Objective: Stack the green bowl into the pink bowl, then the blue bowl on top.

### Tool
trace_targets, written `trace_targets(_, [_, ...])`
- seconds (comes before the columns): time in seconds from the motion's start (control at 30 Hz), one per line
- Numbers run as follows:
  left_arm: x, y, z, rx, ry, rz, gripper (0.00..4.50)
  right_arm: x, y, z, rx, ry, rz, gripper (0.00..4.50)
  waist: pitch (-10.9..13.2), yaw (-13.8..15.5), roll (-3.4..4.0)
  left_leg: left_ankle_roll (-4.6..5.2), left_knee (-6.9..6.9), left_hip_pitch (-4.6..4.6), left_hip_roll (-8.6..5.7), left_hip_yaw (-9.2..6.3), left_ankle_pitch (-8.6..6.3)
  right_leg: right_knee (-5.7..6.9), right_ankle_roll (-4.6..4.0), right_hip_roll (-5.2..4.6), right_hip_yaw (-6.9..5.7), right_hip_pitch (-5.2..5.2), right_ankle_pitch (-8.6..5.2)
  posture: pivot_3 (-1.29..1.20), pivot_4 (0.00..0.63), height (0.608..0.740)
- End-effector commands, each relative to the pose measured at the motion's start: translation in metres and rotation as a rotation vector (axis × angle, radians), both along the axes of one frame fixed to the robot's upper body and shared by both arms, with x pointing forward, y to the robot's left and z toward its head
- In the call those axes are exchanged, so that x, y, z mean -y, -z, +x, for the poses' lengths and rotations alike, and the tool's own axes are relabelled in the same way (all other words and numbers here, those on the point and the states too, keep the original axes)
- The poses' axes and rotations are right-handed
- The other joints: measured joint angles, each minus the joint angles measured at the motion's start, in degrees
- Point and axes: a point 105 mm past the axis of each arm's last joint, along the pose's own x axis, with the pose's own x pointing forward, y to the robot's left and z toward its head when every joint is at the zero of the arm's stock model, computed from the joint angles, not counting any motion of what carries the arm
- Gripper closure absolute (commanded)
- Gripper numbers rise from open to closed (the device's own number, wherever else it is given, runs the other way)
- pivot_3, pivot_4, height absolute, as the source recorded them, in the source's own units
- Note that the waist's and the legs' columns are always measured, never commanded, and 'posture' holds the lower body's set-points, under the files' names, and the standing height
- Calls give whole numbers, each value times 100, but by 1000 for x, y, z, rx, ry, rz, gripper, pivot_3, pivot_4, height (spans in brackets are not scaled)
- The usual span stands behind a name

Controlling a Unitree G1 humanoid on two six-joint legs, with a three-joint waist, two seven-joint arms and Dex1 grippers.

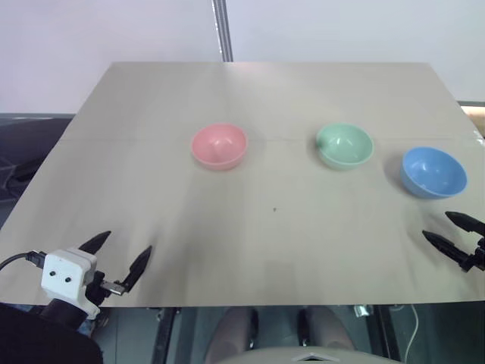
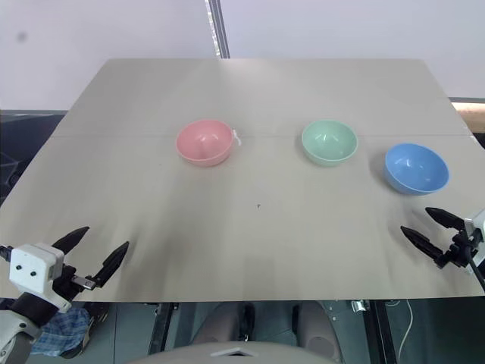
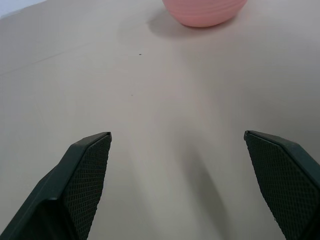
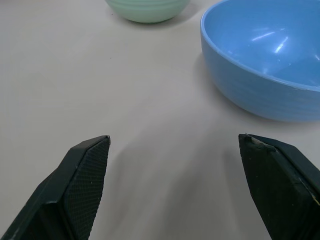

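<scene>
Blue bowl (image 1: pixel 433 171) sits just beyond the open, empty right tool (image 1: pixel 453 230).

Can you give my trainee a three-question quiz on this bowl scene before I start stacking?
1. True or false: the glossy mint-green round bowl already sits inside the glossy salmon-pink round bowl.
2. Which bowl lies nearest the right gripper? A pink, B green, C the glossy sky-blue round bowl.
3. Fill in: the left gripper is open and holds ____.

Key: 1 false, all three stand apart on the beige table; 2 C; 3 nothing.
</scene>
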Motion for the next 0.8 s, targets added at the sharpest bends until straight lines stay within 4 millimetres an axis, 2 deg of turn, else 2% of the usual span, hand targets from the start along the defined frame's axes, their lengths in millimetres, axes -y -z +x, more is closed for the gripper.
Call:
trace_targets(0.03, [-1, -8, 3, 26, 9, 28, 0, 3, -10, 0, 48, 11, -3, 31, 0, 1, 0, 0, 0, 0, 0, 0, 0, 0, 0, 0, 0, 0, 0, 0, 150, 740])
trace_targets(0.2, [-3, -11, 7, 52, 13, 29, 0, -2, -7, -1, 52, 10, 10, 31, -1, 11, 2, 0, 2, 1, 0, -1, 0, 3, 0, 1, -1, 1, 0, 0, 150, 740])
trace_targets(0.8, [-1, -10, 9, 59, 32, 29, 0, -13, -13, 3, 94, -13, 35, 31, -2, -2, 2, -1, 3, 1, 0, 1, 0, 4, 1, 1, 1, 0, 1, 0, 150, 740])
